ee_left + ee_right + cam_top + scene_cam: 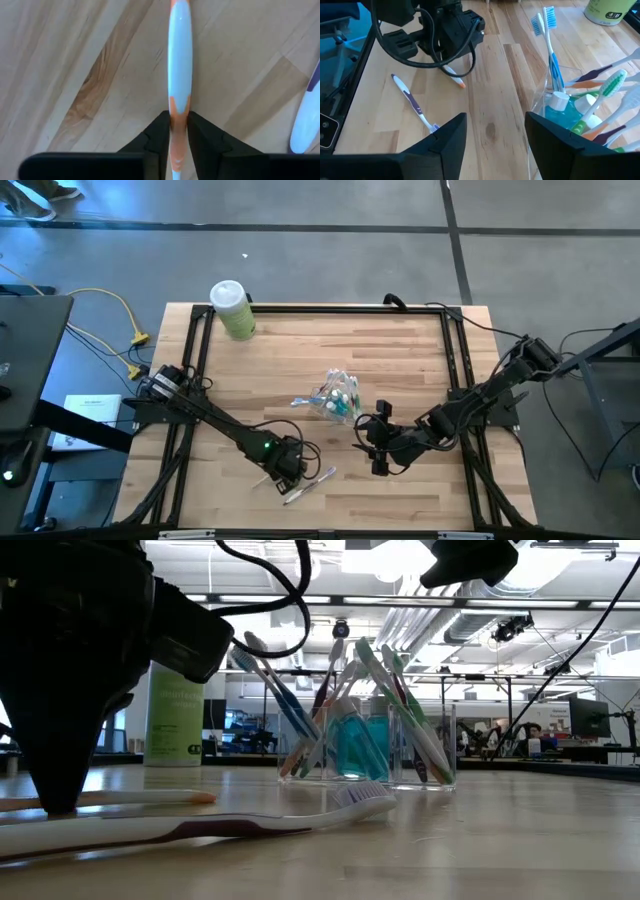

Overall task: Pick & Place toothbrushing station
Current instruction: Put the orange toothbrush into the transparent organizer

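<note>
The white-and-orange toothbrush (179,75) lies flat on the table (400,350) at its front, its long axis running straight out between your left gripper's (178,131) fingers, which flank its handle; whether they grip, you cannot tell. Your right gripper (496,131) hovers open beside the clear cup (570,107) of brushes.

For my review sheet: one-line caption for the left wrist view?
Left gripper straddles an orange-and-white toothbrush lying on the wooden table; a second toothbrush lies at the edge.
</note>
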Robot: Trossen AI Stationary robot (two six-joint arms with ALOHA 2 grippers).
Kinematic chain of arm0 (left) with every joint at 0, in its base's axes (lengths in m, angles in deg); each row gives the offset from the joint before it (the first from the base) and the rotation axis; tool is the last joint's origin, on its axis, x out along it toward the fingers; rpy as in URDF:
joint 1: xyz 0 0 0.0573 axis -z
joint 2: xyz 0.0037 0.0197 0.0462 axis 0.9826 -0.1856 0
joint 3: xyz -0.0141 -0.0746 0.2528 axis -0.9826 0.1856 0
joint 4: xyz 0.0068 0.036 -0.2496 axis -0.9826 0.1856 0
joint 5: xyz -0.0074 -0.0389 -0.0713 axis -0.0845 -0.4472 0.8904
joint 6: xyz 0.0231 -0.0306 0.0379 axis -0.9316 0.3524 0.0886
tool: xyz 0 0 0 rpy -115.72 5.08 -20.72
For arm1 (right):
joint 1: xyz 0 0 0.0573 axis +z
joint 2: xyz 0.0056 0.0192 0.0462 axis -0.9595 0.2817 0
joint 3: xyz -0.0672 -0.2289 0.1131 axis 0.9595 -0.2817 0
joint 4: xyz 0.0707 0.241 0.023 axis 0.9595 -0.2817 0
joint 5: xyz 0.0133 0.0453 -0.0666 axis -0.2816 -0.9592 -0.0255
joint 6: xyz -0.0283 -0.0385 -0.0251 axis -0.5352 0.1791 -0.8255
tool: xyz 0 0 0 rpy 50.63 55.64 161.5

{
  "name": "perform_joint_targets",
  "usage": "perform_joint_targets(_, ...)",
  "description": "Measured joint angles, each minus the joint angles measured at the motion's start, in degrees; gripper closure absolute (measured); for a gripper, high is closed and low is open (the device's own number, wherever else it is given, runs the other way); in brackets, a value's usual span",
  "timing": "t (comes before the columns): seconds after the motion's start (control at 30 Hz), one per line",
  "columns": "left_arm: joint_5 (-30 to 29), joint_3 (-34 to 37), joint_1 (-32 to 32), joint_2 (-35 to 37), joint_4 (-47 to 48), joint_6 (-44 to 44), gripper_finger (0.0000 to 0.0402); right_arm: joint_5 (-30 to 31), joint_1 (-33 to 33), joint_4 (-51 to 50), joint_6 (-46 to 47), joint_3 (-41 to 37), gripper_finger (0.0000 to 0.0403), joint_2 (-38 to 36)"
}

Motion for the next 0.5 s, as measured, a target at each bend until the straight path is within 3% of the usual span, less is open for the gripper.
perform_joint_targets(0.2,0.40,-0.04,-0.28,-0.17,0.09,1.76,0.0324,-0.02,0.00,-0.22,0.14,0.00,0.0210,0.00)
perform_joint_targets(0.4,2.40,-0.07,-0.39,-0.48,0.73,4.58,0.0378,-0.02,0.00,-0.04,0.22,0.00,0.0210,0.00)
perform_joint_targets(0.5,2.73,-0.07,-0.37,-0.48,0.75,4.59,0.0386,-0.02,0.00,-0.02,0.23,0.00,0.0210,0.00)
